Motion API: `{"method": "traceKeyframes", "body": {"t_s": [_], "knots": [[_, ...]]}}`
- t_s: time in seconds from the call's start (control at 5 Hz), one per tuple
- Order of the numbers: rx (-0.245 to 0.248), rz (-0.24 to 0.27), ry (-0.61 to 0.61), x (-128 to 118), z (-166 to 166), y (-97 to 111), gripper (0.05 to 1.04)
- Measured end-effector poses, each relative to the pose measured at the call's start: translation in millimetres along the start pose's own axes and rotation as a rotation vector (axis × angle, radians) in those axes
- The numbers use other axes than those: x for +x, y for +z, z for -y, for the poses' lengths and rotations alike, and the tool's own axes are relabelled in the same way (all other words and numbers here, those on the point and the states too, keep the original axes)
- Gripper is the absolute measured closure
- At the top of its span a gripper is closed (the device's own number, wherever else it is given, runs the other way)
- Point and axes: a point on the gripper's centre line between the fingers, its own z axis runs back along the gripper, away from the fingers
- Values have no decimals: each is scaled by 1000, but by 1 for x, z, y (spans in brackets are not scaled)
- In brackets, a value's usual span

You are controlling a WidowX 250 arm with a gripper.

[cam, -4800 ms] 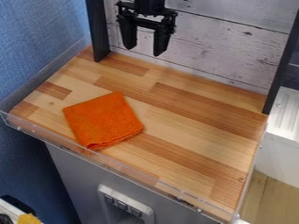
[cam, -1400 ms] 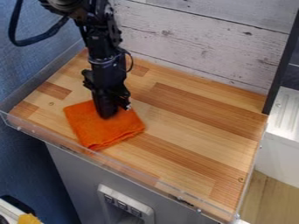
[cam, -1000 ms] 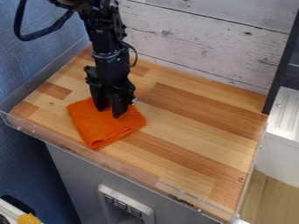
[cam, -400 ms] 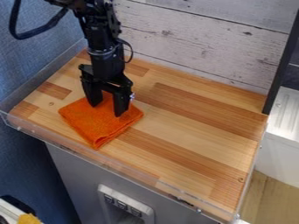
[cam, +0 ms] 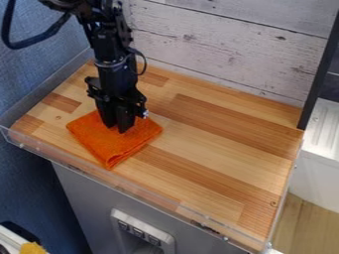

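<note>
1. Tool [cam: 116, 129] is pointing down onto the orange cloth [cam: 109, 146], tips touching it. Fingers are sitting part open and closing; any pinch would be hiding between them, so whether they're holding cloth, and grip depth: can't tell.

2. Key relation: cloth is lying directly under the tool, with most of its area spreading to the near side of the tips. Tool is meeting it in the far half, roughly midway between left and right corners.

3. Cloth is lying folded and mostly flat, turned so one corner is pointing at the near edge, slightly left of the tips. Other corners are pointing left and right. Far part is partly hiding behind the tool. No clearly longer axis showing.

4. Cloth is resting on the left part of the wooden surface [cam: 218, 141], just beside the clear guard [cam: 152, 193] that is running along the near edge. Can't tell if they're touching.

5. Arm [cam: 114, 54] is standing over the far-left area, slanting slightly, with a black cable [cam: 39, 38] looping off its left side.

6. Around it: white plank wall [cam: 232, 54] is backing the far side, blue wall [cam: 33, 74] is bounding the left, black post [cam: 321, 74] is standing at far right.
</note>
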Motion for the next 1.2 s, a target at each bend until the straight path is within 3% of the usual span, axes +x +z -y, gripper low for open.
{"method": "traceKeyframes", "body": {"t_s": [0.2,0.4,0.6,0.8,1.2], "knots": [[0,-2,-10,-5,2,5,440],[-3,-4,-22,-11,5,6,732],[-5,-15,-50,-18,7,2,939],[-3,-15,-69,-21,8,4,1019],[6,-11,-119,-19,9,4,1025]]}}
